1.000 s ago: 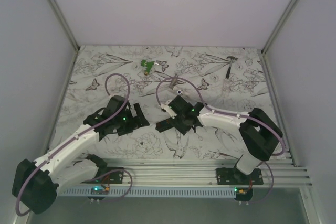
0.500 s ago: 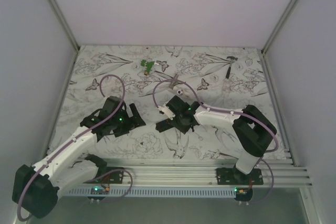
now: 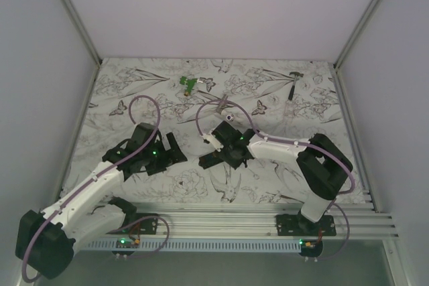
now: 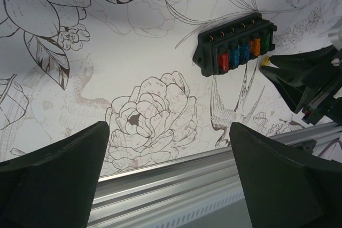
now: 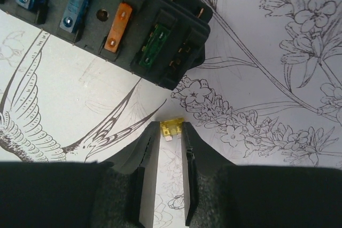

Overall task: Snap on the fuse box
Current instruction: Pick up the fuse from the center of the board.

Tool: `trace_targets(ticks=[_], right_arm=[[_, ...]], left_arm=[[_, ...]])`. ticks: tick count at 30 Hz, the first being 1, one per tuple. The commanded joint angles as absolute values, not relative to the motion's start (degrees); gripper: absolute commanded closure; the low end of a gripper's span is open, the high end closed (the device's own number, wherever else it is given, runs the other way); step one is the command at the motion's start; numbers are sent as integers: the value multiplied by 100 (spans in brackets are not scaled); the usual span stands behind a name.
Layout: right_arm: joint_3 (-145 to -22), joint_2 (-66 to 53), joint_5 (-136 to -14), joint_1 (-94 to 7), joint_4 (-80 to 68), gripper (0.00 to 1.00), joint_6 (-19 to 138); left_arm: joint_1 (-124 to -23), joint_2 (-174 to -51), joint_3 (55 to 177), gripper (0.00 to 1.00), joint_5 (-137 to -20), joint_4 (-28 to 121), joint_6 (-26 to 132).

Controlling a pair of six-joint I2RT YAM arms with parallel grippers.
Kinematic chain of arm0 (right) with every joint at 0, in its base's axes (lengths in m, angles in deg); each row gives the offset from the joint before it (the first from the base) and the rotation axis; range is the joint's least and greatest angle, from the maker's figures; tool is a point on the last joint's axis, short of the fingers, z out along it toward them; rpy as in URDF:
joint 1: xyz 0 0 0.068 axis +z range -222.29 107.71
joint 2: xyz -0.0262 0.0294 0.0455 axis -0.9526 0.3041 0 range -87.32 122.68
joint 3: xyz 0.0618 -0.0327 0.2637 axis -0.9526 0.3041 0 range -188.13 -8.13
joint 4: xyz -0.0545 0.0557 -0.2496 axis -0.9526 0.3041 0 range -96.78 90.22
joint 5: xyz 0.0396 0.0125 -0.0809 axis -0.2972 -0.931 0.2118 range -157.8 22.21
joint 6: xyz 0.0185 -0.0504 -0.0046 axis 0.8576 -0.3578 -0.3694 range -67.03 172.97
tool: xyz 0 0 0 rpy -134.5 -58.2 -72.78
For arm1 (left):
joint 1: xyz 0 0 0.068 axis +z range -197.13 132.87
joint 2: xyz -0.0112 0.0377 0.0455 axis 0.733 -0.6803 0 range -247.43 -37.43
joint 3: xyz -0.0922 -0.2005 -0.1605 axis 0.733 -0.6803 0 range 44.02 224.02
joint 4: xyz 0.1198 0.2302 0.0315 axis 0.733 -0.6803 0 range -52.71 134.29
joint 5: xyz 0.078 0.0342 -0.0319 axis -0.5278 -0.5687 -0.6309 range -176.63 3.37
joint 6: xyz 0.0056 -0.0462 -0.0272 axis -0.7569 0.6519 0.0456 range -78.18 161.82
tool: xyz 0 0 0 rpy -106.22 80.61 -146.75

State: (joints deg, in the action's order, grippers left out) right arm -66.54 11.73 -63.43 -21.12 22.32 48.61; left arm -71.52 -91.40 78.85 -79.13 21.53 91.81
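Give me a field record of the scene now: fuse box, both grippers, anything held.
fuse box: flat on the table, nothing gripping it
slots: red, blue, blue, orange and green fuses seated; end slot empty
right gripper: shut on a yellow fuse, pinched at the fingertips, just short of the box's empty end
left gripper: open, holds nothing, hovers apart from the box
status: yellow fuse not yet in the box
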Motion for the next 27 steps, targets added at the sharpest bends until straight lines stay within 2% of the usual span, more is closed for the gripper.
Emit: trace_targets(ticks=[1, 12, 14, 22, 27], right_arm=[[-6685, 1008, -6189, -2175, 2168, 81, 5370], [-6622, 294, -5668, -2205, 2069, 80, 6842], [-6578, 291, -5614, -2219, 2117, 79, 6759], [-6541, 551, -6116, -2220, 2094, 60, 5723], [-6640, 804, -6449, -2290, 1967, 58, 5330]], left_arm=[[-7251, -9073, 7874, 2, -7752, 2155, 9052], [-7833, -8999, 7959, 6, -7956, 2794, 8913], [-7857, -9001, 7979, 6, -7988, 2792, 8912], [-7838, -8844, 7813, 1, -8226, 2684, 9021], [-7752, -8759, 7842, 0, -8336, 2414, 9057]])
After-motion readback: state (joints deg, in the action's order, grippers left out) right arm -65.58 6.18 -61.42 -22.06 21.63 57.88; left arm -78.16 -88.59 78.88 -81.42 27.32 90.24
